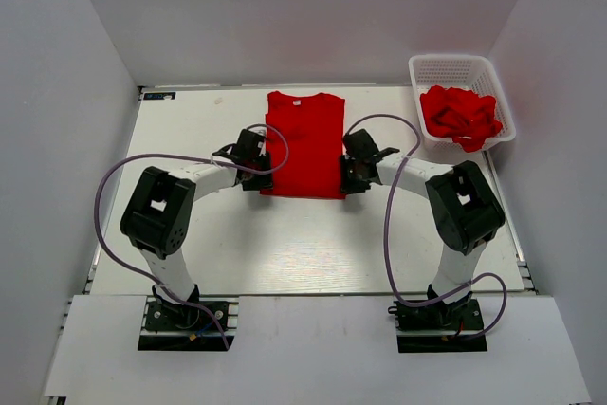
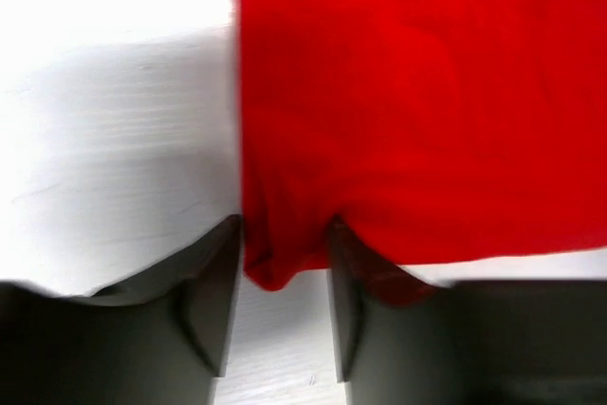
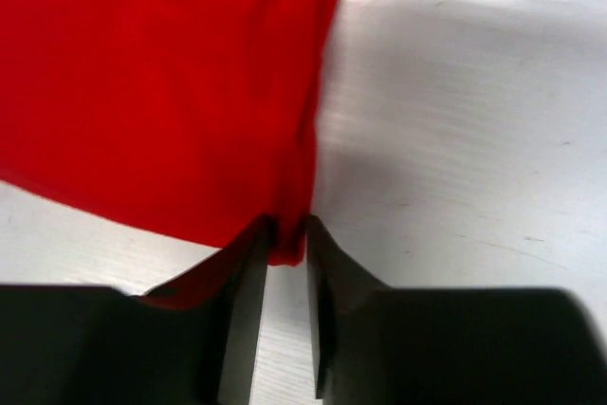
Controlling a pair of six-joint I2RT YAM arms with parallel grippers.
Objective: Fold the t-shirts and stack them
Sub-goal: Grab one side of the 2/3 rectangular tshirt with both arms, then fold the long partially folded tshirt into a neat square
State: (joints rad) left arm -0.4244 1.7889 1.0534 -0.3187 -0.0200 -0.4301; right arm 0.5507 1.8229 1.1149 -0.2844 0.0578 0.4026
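Two claws are closing on the near corners of one spread t-shirt. It lies flat in the middle of the white bench, a little toward the far side. Its collar points away from the arms, and its outline looks like a long rectangle with no sleeves sticking out at the sides.

The left claw is at the near left corner of this shirt. In the left wrist view its fingers stand on both sides of a small bunch of red cloth, and the left claw is still closing on that corner. The right claw is at the near right corner. In the right wrist view the right claw is almost together, with only a thin fold of the hem pinched between the two fingers.

Several crumpled t-shirts (how many, I cannot tell) are piled in the white mesh basket. The basket stands at the far right corner of the bench, well apart from the left arm.
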